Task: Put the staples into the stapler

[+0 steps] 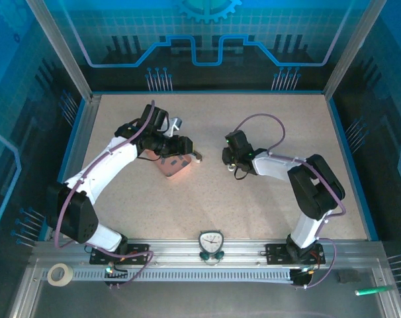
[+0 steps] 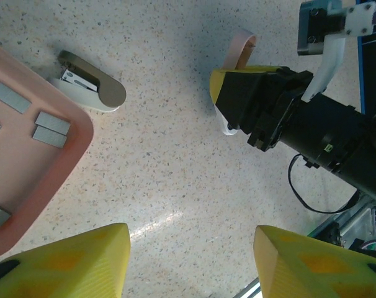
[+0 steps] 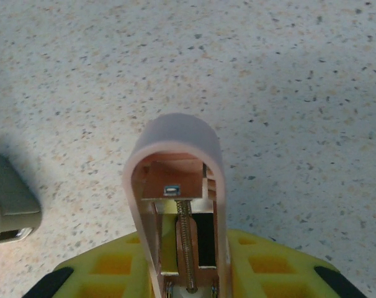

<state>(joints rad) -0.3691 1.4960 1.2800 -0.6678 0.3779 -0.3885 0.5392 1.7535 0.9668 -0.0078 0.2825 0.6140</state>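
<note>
The right hand [image 3: 183, 268] is clamped on the stapler [image 3: 174, 155], its pink top hinged open. The left hand [image 2: 191, 261] hangs over the worktop [image 2: 175, 180], fingers apart and holding nothing. The staples [image 2: 51, 129] lie in the pink tray [image 2: 76, 149] just beside it.

We find no legible text, brand, number or label in any of the views. The small dial [image 1: 210, 242] mounted on the front rail [image 1: 253, 246] has face markings too small for us to read. The rear wall panel [image 1: 267, 40] carries a printed gear emblem [image 1: 207, 8] at its top edge and circuit-style line graphics beneath it, and we can make out no lettering on either.
</note>
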